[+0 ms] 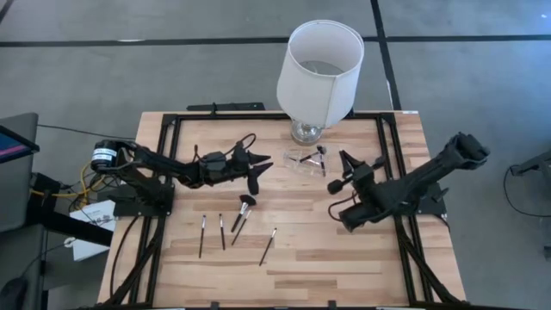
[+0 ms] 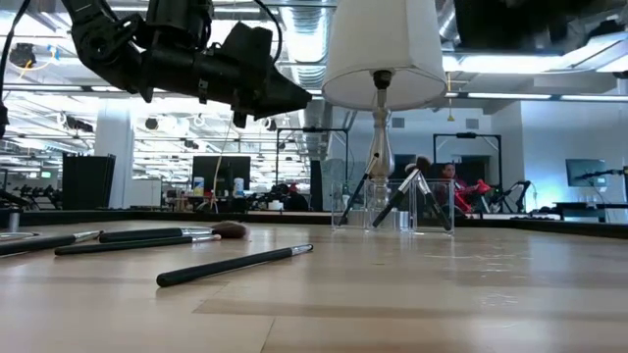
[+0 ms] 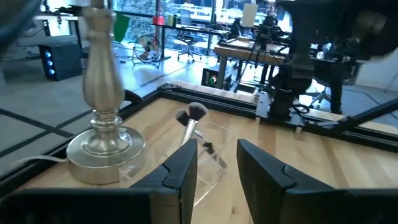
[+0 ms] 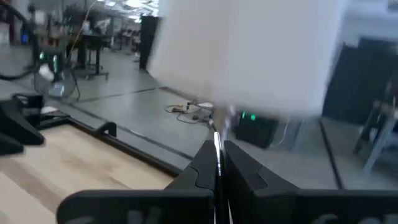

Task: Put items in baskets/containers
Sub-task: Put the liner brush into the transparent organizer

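Nearest the camera in the low view, a dark-handled makeup brush (image 2: 235, 265) lies alone on the wooden table (image 1: 344, 258), lower centre-left of frame; behind it, at mid-left, more brushes (image 2: 157, 236) lie side by side, one with a fluffy tip. In the high view these show as four brushes (image 1: 221, 231) lower centre of the table, including the wider-headed one (image 1: 244, 209), plus one set apart (image 1: 268, 245) to their right. Further back, the left gripper (image 1: 261, 164) hangs above the table at centre-left of the high view, fingers (image 3: 180, 171) spread with nothing between them, pointed toward the clear tray (image 1: 306, 159). The tray sits at upper centre, just beside the glass lamp base (image 1: 306, 131), and holds a few brushes (image 2: 397, 201) leaning upright in it. The right gripper (image 1: 346, 161) is just right of the tray; its fingers (image 4: 199, 168) are pressed together, pinching a thin brush handle (image 4: 217, 152) between the tips. The white lampshade (image 1: 320, 69) stands at top centre. Beyond the table, a person (image 2: 449, 181) sits far off in the room.
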{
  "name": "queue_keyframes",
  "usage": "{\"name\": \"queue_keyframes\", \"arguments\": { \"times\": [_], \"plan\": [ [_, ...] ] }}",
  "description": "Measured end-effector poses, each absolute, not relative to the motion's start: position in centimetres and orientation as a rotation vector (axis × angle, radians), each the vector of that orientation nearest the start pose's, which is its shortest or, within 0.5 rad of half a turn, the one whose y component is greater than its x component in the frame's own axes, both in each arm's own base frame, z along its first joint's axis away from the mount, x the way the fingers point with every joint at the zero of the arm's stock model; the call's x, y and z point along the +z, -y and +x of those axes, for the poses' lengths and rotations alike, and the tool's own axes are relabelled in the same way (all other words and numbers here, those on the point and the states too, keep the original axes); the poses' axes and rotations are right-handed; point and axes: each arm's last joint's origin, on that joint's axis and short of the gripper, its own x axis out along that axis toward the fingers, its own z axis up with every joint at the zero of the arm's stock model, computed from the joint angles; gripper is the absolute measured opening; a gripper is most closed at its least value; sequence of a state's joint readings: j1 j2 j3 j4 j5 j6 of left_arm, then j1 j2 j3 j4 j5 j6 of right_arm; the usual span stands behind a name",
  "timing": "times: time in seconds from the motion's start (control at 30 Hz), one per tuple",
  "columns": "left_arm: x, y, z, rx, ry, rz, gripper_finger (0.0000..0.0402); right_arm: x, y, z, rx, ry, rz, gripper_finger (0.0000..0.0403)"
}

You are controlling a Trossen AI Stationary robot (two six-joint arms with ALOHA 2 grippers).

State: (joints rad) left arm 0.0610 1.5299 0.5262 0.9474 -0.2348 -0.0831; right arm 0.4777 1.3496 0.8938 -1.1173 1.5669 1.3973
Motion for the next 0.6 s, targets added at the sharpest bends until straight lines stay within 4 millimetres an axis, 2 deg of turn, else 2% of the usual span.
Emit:
{"name": "queue_keyframes", "arguments": {
  "times": [0.1, 0.2, 0.33, 0.6],
  "plan": [
    [18.7, -2.8, 28.6, 0.31, -0.043, -0.081, 0.0111, 20.7, -5.8, 18.6, -1.12, -0.063, -0.092, 0.0003],
    [18.8, -2.9, 28.6, 0.314, -0.042, -0.081, 0.0111, 19.3, -5.0, 17.8, -1.141, -0.019, -0.026, 0.0003],
    [18.8, -3.1, 28.6, 0.321, -0.039, -0.082, 0.0111, 19.1, -4.9, 17.7, -1.145, 0.0, -0.003, 0.0003],
    [18.9, -3.7, 28.5, 0.341, -0.028, -0.084, 0.0111, 17.6, -5.2, 19.8, -1.174, -0.015, -0.025, 0.0003]
  ]
}}
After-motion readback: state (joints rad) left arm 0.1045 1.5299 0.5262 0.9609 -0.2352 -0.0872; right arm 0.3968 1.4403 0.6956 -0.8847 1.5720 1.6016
